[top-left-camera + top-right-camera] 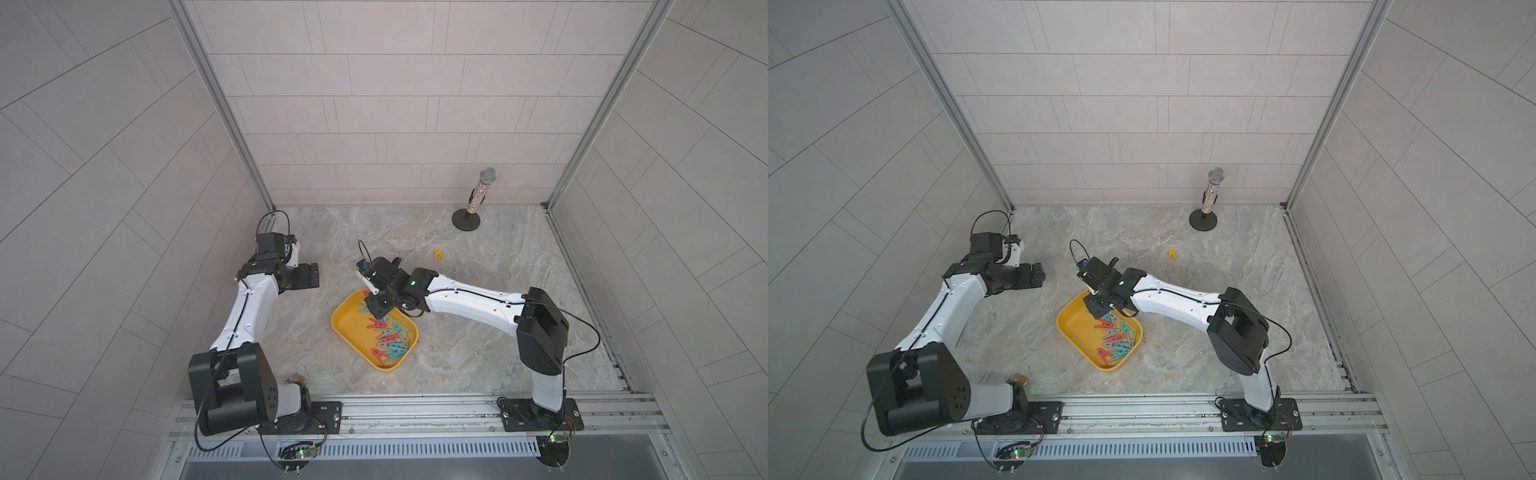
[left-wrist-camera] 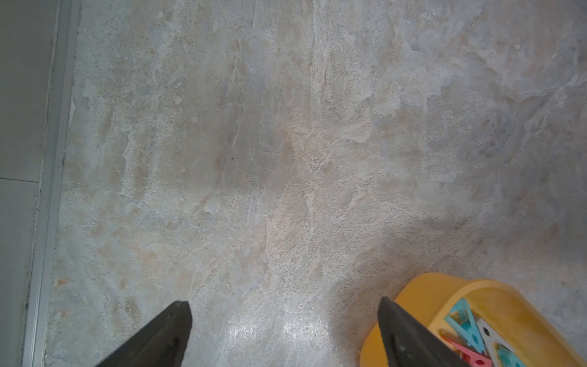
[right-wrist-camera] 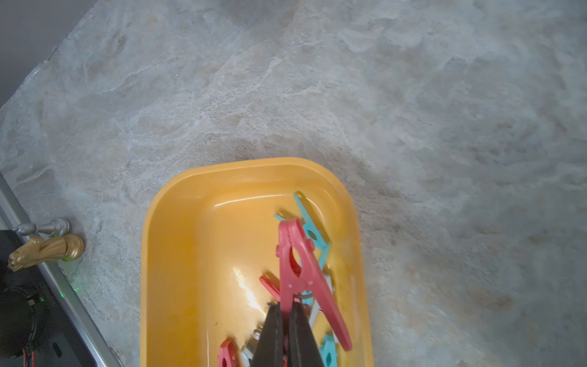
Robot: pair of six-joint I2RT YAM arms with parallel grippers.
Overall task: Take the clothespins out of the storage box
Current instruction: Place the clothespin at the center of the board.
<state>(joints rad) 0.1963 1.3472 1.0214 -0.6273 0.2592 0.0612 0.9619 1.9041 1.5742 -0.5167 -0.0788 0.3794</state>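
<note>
The grey stone worktop (image 1: 478, 332) has the yellow storage box (image 1: 349, 328) near its middle. The box is longer one way, and its long side runs on a slant, from far-left to near-right in both top views. The left claw (image 2: 284, 305) is spread wide with nothing in it and hangs over bare worktop just beside the box. The right claw (image 3: 286, 306) is over the box, pinched tight on one leg of a red clothespin (image 3: 300, 270). That pin lies in line with the claw, nose pointing away from it along the box. Most of the clothespins (image 1: 388, 338) lie in a messy heap in the box, pointing all ways. Only one yellow clothespin (image 1: 438, 254) is out, well apart from the box, with its tip toward the back wall. I think the job has only just begun.
</note>
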